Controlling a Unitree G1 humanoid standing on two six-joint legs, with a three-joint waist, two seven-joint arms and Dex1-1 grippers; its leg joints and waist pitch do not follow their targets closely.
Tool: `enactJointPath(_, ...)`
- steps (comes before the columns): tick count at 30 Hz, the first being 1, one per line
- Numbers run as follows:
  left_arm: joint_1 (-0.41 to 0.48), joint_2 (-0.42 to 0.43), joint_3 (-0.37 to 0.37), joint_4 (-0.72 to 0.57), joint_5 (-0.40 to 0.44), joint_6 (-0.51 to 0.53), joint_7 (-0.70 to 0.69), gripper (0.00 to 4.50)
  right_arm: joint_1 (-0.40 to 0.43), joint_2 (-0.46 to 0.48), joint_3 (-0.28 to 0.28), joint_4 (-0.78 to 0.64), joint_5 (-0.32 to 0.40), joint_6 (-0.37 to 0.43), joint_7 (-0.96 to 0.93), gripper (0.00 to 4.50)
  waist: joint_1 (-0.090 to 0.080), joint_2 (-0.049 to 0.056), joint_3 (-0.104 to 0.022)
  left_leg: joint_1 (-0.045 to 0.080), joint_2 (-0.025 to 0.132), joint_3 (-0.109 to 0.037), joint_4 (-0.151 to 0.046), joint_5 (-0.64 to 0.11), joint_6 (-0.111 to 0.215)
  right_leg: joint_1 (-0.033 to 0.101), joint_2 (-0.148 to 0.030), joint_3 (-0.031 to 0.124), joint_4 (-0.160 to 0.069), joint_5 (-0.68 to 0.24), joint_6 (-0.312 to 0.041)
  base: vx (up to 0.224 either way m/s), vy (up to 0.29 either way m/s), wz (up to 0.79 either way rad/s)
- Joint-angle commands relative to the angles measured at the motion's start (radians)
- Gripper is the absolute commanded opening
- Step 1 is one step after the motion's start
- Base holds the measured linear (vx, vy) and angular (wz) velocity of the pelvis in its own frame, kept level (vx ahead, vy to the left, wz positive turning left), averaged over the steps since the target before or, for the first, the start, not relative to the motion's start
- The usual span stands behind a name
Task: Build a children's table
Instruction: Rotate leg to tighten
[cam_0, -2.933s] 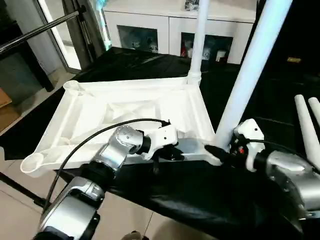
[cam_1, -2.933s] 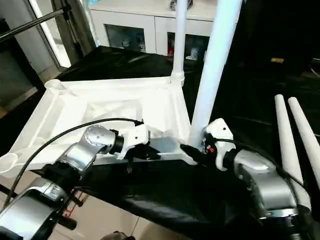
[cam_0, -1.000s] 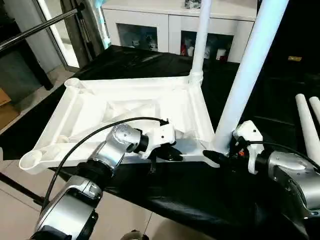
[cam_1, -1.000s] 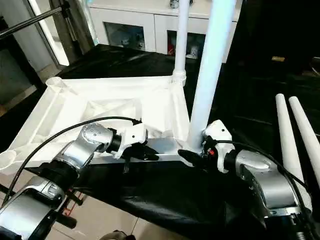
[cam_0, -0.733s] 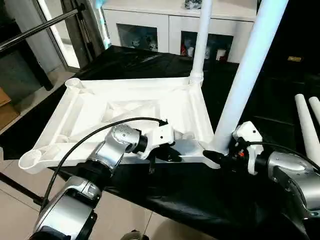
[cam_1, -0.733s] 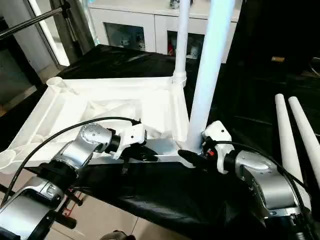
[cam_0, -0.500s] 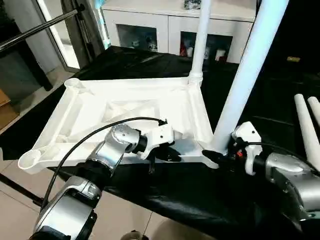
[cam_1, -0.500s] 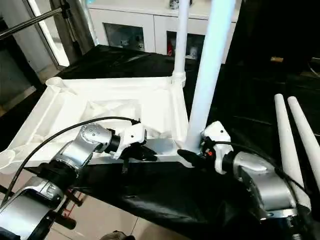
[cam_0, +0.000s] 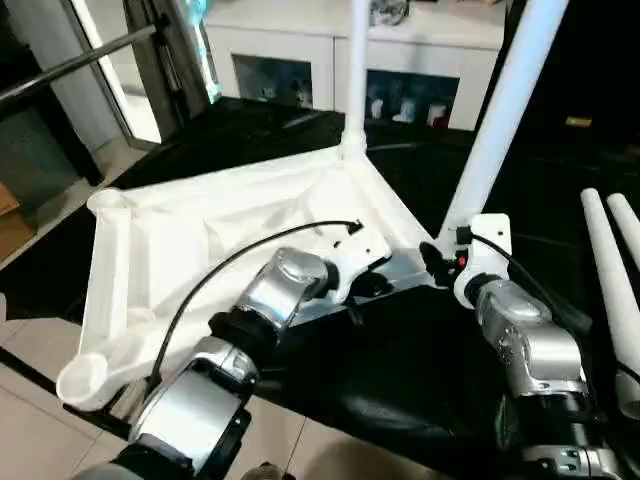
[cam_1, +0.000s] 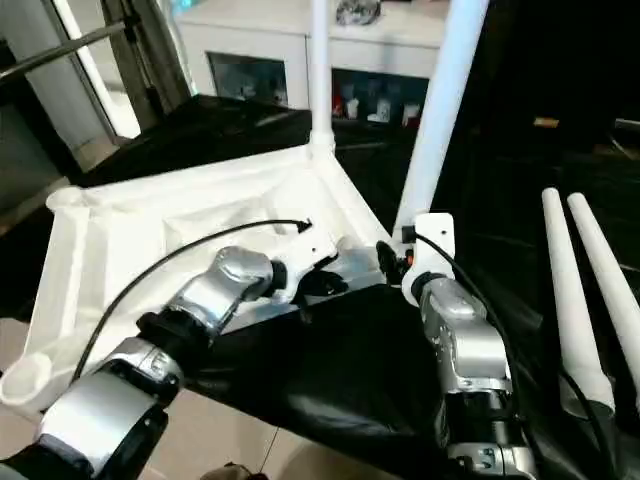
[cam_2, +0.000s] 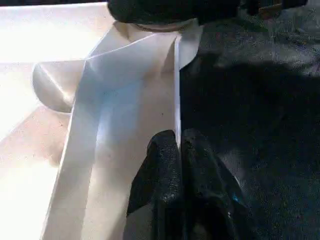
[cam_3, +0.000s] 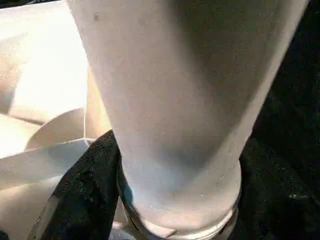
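Note:
The children's table top (cam_0: 200, 230) lies upside down on black cloth, ribbed underside up. Two white legs stand upright in its corner sockets: a far leg (cam_0: 352, 80) and a near leg (cam_0: 495, 130) at the right corner. My left gripper (cam_0: 372, 287) is shut on the thin near rim; in the left wrist view its fingertips (cam_2: 178, 145) pinch that edge. My right gripper (cam_0: 437, 262) clasps the base of the near leg (cam_3: 170, 100), with one black finger (cam_3: 90, 185) against the leg's side. The socket under that leg is hidden behind the gripper.
Two loose white legs (cam_0: 605, 270) (cam_0: 628, 230) lie on the black cloth (cam_0: 400, 370) at the right. Open corner sockets sit at the near left (cam_0: 82, 375) and far left (cam_0: 108, 200). A white glass-door cabinet (cam_0: 300, 60) stands behind; a metal bar (cam_0: 70, 65) crosses the upper left.
The table top has swung round on the cloth: the right corner with its leg moved away from me and the left end came nearer. Both grippers kept their holds and moved with it.

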Motion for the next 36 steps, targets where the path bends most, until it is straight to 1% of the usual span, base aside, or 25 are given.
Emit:
enactJointPath(1,-0.037,-0.068,-0.014,-0.027,-0.014,-0.047,0.020,0.00,0.001,0.074,0.076,0.033,0.046,0.038,0.051,3.51,-0.004,-0.019,-0.062,0.019,0.065,-0.033,-0.082,-0.287,0.019,0.042,-0.072,0.056,-0.088,-0.347,-0.133,0.000,0.000,0.00)
enactJointPath(2,-0.034,-0.068,-0.018,-0.031,-0.015,-0.058,0.008,0.00,0.000,0.070,0.084,0.030,0.035,0.035,0.054,3.51,-0.005,-0.020,-0.062,0.018,0.065,-0.033,-0.083,-0.286,0.020,0.044,-0.073,0.056,-0.087,-0.339,-0.135,0.000,0.000,0.00)
enactJointPath(3,-0.026,-0.059,-0.025,-0.040,-0.016,-0.080,-0.017,0.00,0.002,0.054,0.099,0.021,0.015,0.026,0.064,3.70,-0.005,-0.018,-0.063,0.019,0.066,-0.033,-0.083,-0.284,0.020,0.043,-0.074,0.056,-0.086,-0.331,-0.140,0.000,0.000,0.00)
enactJointPath(5,-0.023,-0.054,-0.029,-0.041,-0.015,-0.093,-0.027,0.00,0.002,0.047,0.105,0.019,0.010,0.020,0.067,3.70,-0.005,-0.018,-0.063,0.019,0.066,-0.033,-0.083,-0.285,0.020,0.043,-0.073,0.056,-0.085,-0.324,-0.142,0.000,0.000,0.00)
enactJointPath(6,-0.018,-0.044,-0.032,-0.045,-0.015,-0.095,-0.043,0.00,0.004,0.030,0.114,0.013,0.006,0.010,0.085,3.70,-0.005,-0.020,-0.064,0.018,0.066,-0.033,-0.083,-0.279,0.021,0.045,-0.074,0.057,-0.083,-0.317,-0.145,0.000,0.000,0.00)
enactJointPath(7,-0.010,-0.029,-0.037,-0.053,-0.015,-0.112,-0.065,0.00,0.012,0.003,0.127,-0.001,0.003,0.005,0.118,3.70,-0.004,-0.018,-0.064,0.018,0.066,-0.033,-0.082,-0.276,0.021,0.045,-0.074,0.057,-0.082,-0.313,-0.146,0.000,0.000,0.00)
enactJointPath(8,-0.003,-0.016,-0.039,-0.059,-0.017,-0.119,-0.087,0.00,0.020,-0.022,0.138,-0.017,0.003,0.005,0.150,3.70,-0.005,-0.020,-0.064,0.015,0.065,-0.032,-0.081,-0.269,0.028,0.049,-0.073,0.057,-0.082,-0.295,-0.144,0.000,0.000,0.00)
enactJointPath(9,0.002,-0.004,-0.040,-0.065,-0.018,-0.115,-0.102,0.00,0.028,-0.044,0.147,-0.034,0.004,0.005,0.178,3.70,-0.007,-0.020,-0.066,0.013,0.066,-0.032,-0.080,-0.253,0.038,0.049,-0.074,0.058,-0.077,-0.264,-0.155,0.000,0.000,0.00)
enactJointPath(10,0.003,-0.003,-0.040,-0.066,-0.018,-0.115,-0.104,0.00,0.029,-0.046,0.148,-0.036,0.004,0.005,0.180,3.70,-0.007,-0.021,-0.067,0.012,0.066,-0.032,-0.079,-0.245,0.040,0.052,-0.074,0.057,-0.074,-0.254,-0.158,0.000,0.000,0.00)
enactJointPath(11,0.013,0.019,-0.042,-0.075,-0.020,-0.134,-0.139,0.00,0.045,-0.089,0.158,-0.067,0.006,0.005,0.234,3.70,-0.006,-0.021,-0.067,0.013,0.065,-0.031,-0.078,-0.238,0.046,0.052,-0.074,0.057,-0.075,-0.245,-0.161,0.000,0.000,0.00)
enactJointPath(12,0.024,0.045,-0.045,-0.087,-0.022,-0.145,-0.177,0.00,0.064,-0.141,0.167,-0.099,0.010,0.001,0.298,3.70,-0.004,-0.021,-0.068,0.010,0.067,-0.031,-0.075,-0.213,0.066,0.056,-0.075,0.059,-0.070,-0.210,-0.168,0.000,0.000,0.00)
enactJointPath(13,0.027,0.055,-0.047,-0.091,-0.022,-0.149,-0.190,0.00,0.071,-0.160,0.170,-0.110,0.011,-0.002,0.320,3.70,-0.004,-0.021,-0.068,0.010,0.067,-0.031,-0.075,-0.213,0.066,0.056,-0.075,0.059,-0.070,-0.210,-0.168,0.000,0.000,0.00)
enactJointPath(14,0.034,0.069,-0.049,-0.098,-0.025,-0.165,-0.212,0.00,0.081,-0.188,0.174,-0.124,0.012,-0.009,0.351,3.70,-0.003,-0.020,-0.071,0.010,0.067,-0.029,-0.070,-0.190,0.084,0.054,-0.075,0.058,-0.065,-0.181,-0.183,0.000,0.000,0.00)
enactJointPath(15,0.035,0.073,-0.050,-0.100,-0.026,-0.168,-0.218,0.00,0.084,-0.195,0.174,-0.128,0.013,-0.011,0.360,3.70,-0.002,-0.020,-0.072,0.009,0.068,-0.029,-0.069,-0.180,0.088,0.054,-0.075,0.058,-0.064,-0.169,-0.188,0.000,0.000,0.00)
enactJointPath(16,0.045,0.096,-0.053,-0.114,-0.033,-0.181,-0.259,0.00,0.101,-0.236,0.174,-0.153,0.026,-0.020,0.414,3.70,0.000,-0.019,-0.073,0.009,0.069,-0.029,-0.067,-0.167,0.098,0.054,-0.074,0.057,-0.060,-0.145,-0.200,0.000,0.000,0.00)
enactJointPath(18,0.057,0.129,-0.060,-0.129,-0.037,-0.205,-0.312,0.00,0.125,-0.291,0.171,-0.188,0.057,-0.032,0.498,3.70,0.006,-0.019,-0.073,0.007,0.072,-0.028,-0.065,-0.165,0.113,0.056,-0.073,0.057,-0.058,-0.135,-0.205,0.000,0.000,0.00)
enactJointPath(19,0.060,0.137,-0.061,-0.132,-0.037,-0.209,-0.324,0.00,0.131,-0.303,0.170,-0.196,0.064,-0.033,0.520,3.70,0.009,-0.017,-0.072,0.010,0.074,-0.027,-0.065,-0.171,0.116,0.052,-0.073,0.057,-0.057,-0.139,-0.210,0.000,0.000,0.00)
enactJointPath(20,0.069,0.156,-0.060,-0.149,-0.048,-0.212,-0.361,0.00,0.148,-0.333,0.168,-0.214,0.079,-0.045,0.569,3.70,0.011,-0.017,-0.072,0.010,0.076,-0.027,-0.066,-0.182,0.114,0.051,-0.073,0.057,-0.059,-0.153,-0.212,0.000,0.000,0.00)
enactJointPath(23,0.080,0.175,-0.060,-0.173,-0.061,-0.210,-0.399,0.00,0.162,-0.360,0.167,-0.230,0.094,-0.051,0.612,3.70,0.018,-0.017,-0.070,0.013,0.078,-0.026,-0.067,-0.198,0.103,0.048,-0.074,0.059,-0.060,-0.177,-0.215,0.000,0.000,0.00)
enactJointPath(24,0.085,0.184,-0.061,-0.182,-0.066,-0.204,-0.416,0.00,0.168,-0.367,0.166,-0.235,0.100,-0.053,0.626,3.70,0.019,-0.021,-0.069,0.012,0.077,-0.026,-0.068,-0.199,0.100,0.048,-0.074,0.059,-0.060,-0.187,-0.216,0.000,0.000,0.00)
enactJointPath(26,0.088,0.191,-0.062,-0.189,-0.070,-0.201,-0.429,0.00,0.172,-0.371,0.166,-0.238,0.103,-0.056,0.637,3.70,0.019,-0.019,-0.069,0.012,0.078,-0.027,-0.069,-0.207,0.091,0.047,-0.075,0.059,-0.062,-0.209,-0.211,0.000,0.000,0.00)
enactJointPath(28,0.093,0.198,-0.062,-0.195,-0.073,-0.203,-0.441,0.00,0.181,-0.378,0.171,-0.242,0.107,-0.062,0.654,3.70,0.019,-0.020,-0.067,0.014,0.077,-0.026,-0.071,-0.218,0.080,0.045,-0.075,0.059,-0.065,-0.235,-0.204,0.000,0.000,0.00)
enactJointPath(30,0.096,0.204,-0.060,-0.199,-0.077,-0.208,-0.453,0.00,0.191,-0.388,0.181,-0.247,0.114,-0.067,0.674,3.43,0.020,-0.021,-0.068,0.013,0.076,-0.027,-0.071,-0.217,0.078,0.046,-0.075,0.059,-0.065,-0.234,-0.202,0.000,0.000,0.00)
enactJointPath(32,0.097,0.205,-0.060,-0.200,-0.079,-0.207,-0.456,0.00,0.191,-0.388,0.182,-0.245,0.115,-0.068,0.676,3.32,0.020,-0.022,-0.068,0.012,0.075,-0.027,-0.070,-0.211,0.079,0.046,-0.076,0.059,-0.065,-0.232,-0.200,0.000,0.000,0.00)
enactJointPath(36,0.099,0.208,-0.061,-0.203,-0.075,-0.205,-0.455,0.00,0.192,-0.380,0.185,-0.247,0.115,-0.065,0.678,2.92,0.020,-0.020,-0.069,0.010,0.075,-0.027,-0.069,-0.198,0.082,0.047,-0.074,0.058,-0.063,-0.221,-0.201,0.000,0.000,0.00)
